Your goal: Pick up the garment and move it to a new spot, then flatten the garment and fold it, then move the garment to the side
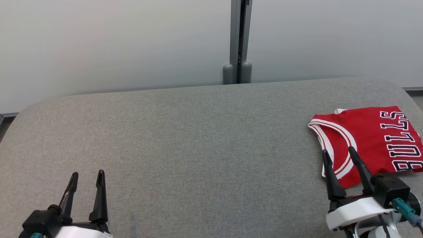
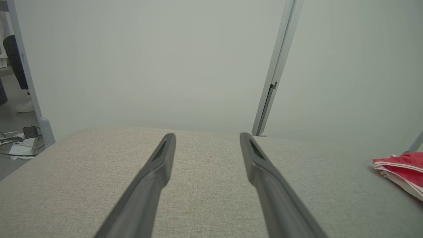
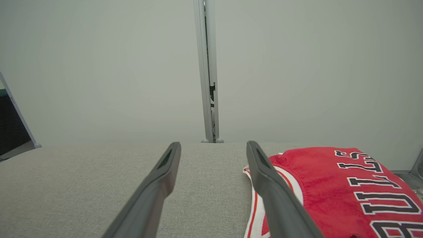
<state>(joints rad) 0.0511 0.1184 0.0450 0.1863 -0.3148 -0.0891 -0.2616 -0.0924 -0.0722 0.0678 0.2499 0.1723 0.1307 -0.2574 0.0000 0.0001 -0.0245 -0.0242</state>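
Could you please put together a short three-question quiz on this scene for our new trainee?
1. Multiple choice: where on the grey table does the red jersey lie? A) toward the robot's left; B) in the middle; C) toward the robot's right.
2. True or false: the right gripper is shut on the jersey.
3. Fill in: the left gripper stands ___ above bare table, holding nothing.
Key: 1 C; 2 false, its fingers are spread at the jersey's near edge; 3 open.

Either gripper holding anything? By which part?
Nothing held. Left gripper and right gripper both open; folded red jersey with white trim lies ungripped on grey fabric table.
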